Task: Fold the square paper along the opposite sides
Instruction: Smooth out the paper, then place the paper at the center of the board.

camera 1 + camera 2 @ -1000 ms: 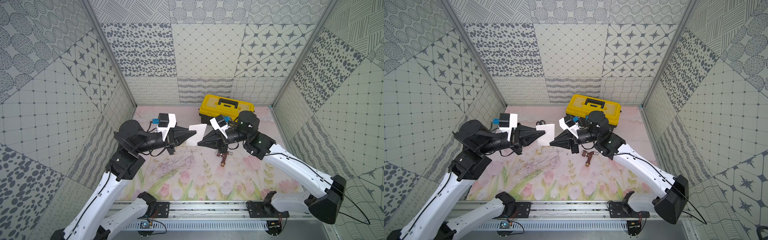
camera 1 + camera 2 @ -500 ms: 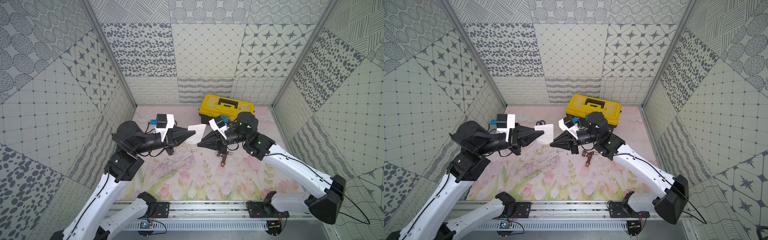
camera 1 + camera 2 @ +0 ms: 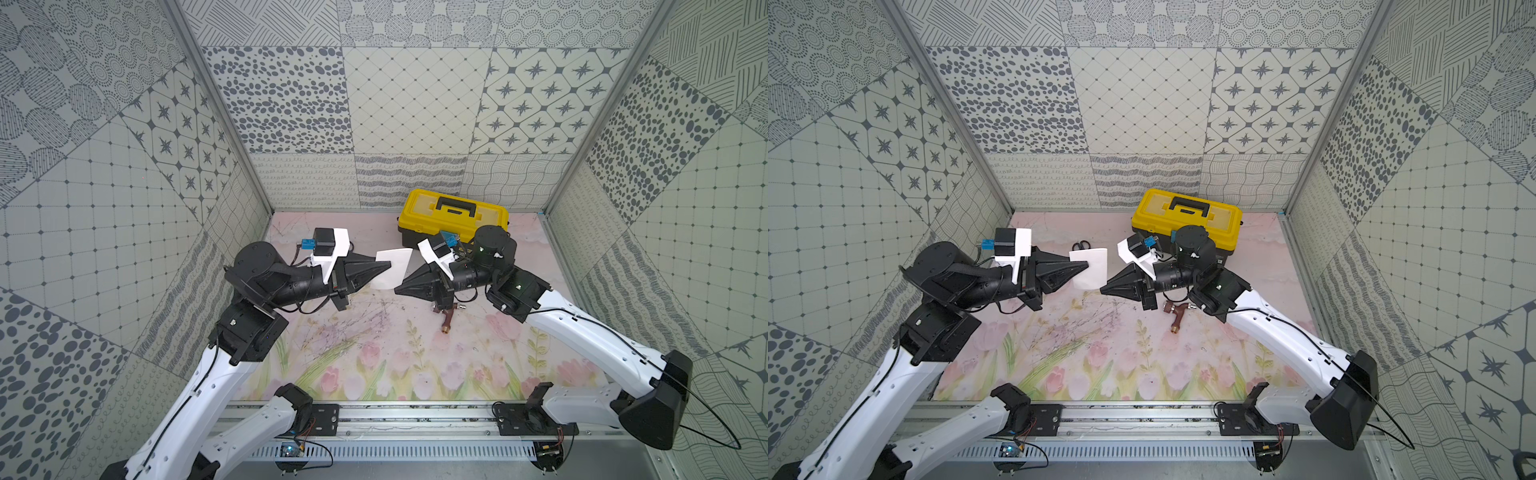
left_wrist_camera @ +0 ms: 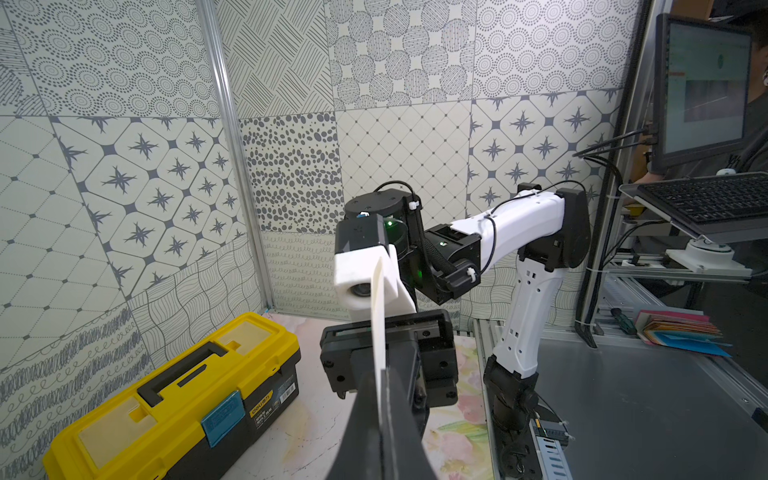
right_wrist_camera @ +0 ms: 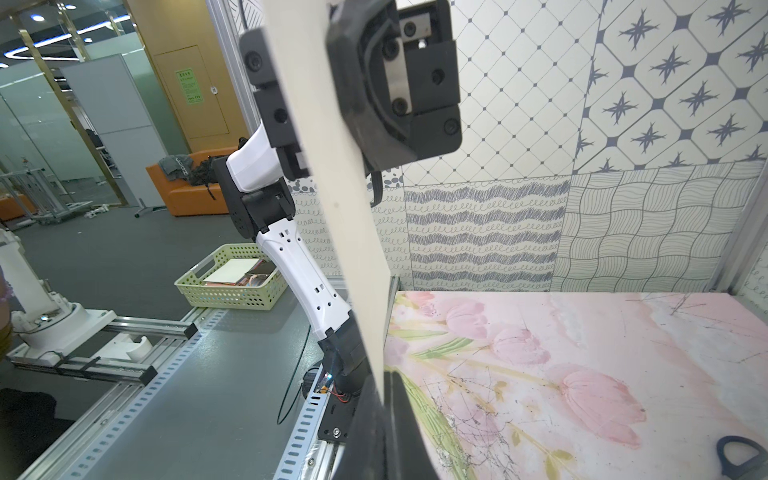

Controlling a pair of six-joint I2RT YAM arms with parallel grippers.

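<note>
The square paper [image 3: 400,270] hangs upright in the air at the centre of the frame, above the flowered mat [image 3: 374,353]. The left gripper [image 3: 388,264] has its fingers pressed together on the paper's left edge. The right gripper [image 3: 397,290] sits at the lower right corner. In its wrist view the sheet runs between its fingers, but I cannot tell if they pinch it. I judge that the fold is not yet made. Next, the right fingers must take the free edge and carry it onto the held one.

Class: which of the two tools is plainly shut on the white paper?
The left tool, pinching the square paper between closed fingers; the right tool only meets a corner, its grip unclear.
</note>
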